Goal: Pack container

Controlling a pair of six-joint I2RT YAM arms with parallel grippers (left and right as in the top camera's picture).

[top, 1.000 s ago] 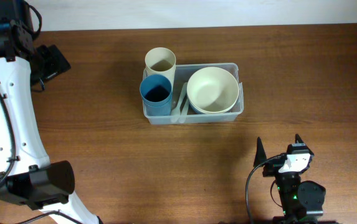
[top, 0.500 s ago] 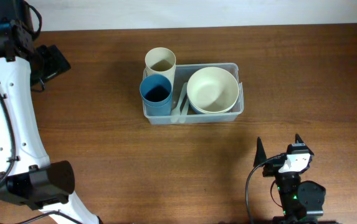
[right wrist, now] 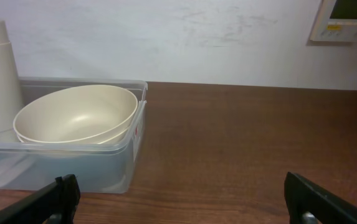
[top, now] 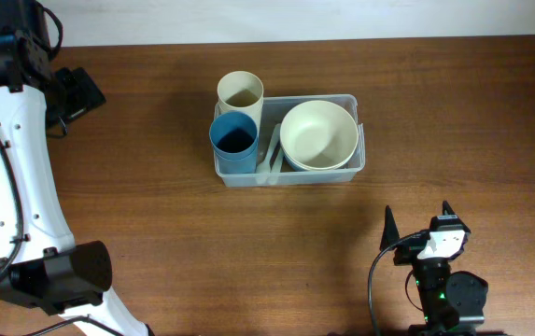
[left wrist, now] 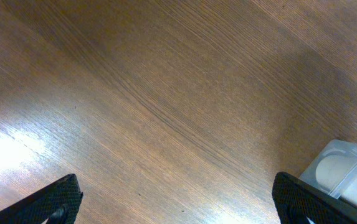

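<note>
The container point(top: 295, 177) sits toward the far side of the table point(top: 435, 93), about mid-width, well apart from both of my arms. Its right half holds a cream bowl point(top: 318, 133), upright and empty as far as I can see. The left half holds two upright cups: a blue cup point(top: 234, 140) at the near corner and a cream cup point(top: 240, 91) just behind it, whose mouth overlaps the far rim when seen from above. Between the cups and the bowl lies a pale slim piece point(top: 272, 157); I cannot tell what it is. The right wrist camera looks at the bin side-on, and through its clear wall I can see the bowl's rim rising above the bin's edge. The left gripper point(left wrist: 178, 205) hangs over bare wood off to the left with its fingers spread as wide as they go and nothing between them, and only a corner of the bin shows at the edge of its view. The right gripper point(top: 418, 224) sits low at the near edge, facing the bin, also fully spread and empty. Compared with a second ago I see no change: the arms, bin, bowl and cups are all where they were. The table is dark brown wood grain with a patch of glare under the left wrist. Behind it is a white wall with a small wall panel point(right wrist: 346, 18).
</note>
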